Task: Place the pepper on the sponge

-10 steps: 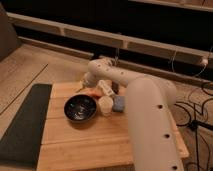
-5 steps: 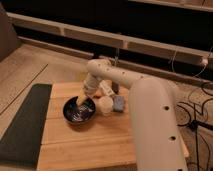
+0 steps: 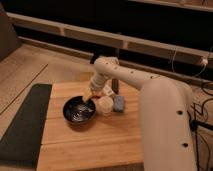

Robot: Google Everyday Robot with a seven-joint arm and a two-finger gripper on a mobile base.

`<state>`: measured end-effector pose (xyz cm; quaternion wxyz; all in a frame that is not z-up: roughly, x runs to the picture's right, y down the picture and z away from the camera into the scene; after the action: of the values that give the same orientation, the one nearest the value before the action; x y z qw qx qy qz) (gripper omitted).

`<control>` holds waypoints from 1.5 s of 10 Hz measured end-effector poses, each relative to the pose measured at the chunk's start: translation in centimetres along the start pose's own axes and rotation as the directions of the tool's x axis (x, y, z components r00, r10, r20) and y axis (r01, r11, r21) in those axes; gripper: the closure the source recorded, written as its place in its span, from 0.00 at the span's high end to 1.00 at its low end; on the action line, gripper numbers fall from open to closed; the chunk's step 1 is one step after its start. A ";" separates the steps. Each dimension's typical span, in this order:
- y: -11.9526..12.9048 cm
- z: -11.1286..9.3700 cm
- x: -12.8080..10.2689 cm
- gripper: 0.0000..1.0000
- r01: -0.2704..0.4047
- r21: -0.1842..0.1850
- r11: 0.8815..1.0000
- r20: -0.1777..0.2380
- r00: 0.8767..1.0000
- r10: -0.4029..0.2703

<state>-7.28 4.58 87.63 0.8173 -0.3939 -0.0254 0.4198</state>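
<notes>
Mid-frame, the white arm's gripper [image 3: 91, 94] hangs at the right rim of a round black bowl [image 3: 78, 111], right over the small orange-red toy pepper [image 3: 89, 98], though whether it grips the pepper cannot be told; the flat blue rectangular sponge [image 3: 119, 103], right of a white cup [image 3: 105, 106], bears nothing, so placing apparently remains.

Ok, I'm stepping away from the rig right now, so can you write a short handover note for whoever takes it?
Gripper: low over the table, at the back-right rim of the bowl, just left of the cup.
Pepper: an orange spot right at the gripper's tip. I can't tell whether it is gripped.
Sponge: flat on the table, right of the cup, nothing on it.
Done: the gripper is at the pepper.
Left: carry the pepper past the cup and set it on the sponge.
</notes>
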 end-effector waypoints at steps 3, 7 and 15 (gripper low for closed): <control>0.2 0.2 -0.2 0.65 0.002 -0.002 1.000 0.000 1.000 -0.002; -3.2 1.4 -0.2 0.65 0.022 -0.012 1.000 0.023 0.999 -0.022; -7.1 2.8 0.8 0.65 0.210 -0.060 0.976 -0.135 0.967 -0.216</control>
<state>-3.10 4.47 94.08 0.8481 -0.4361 -0.0192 0.3001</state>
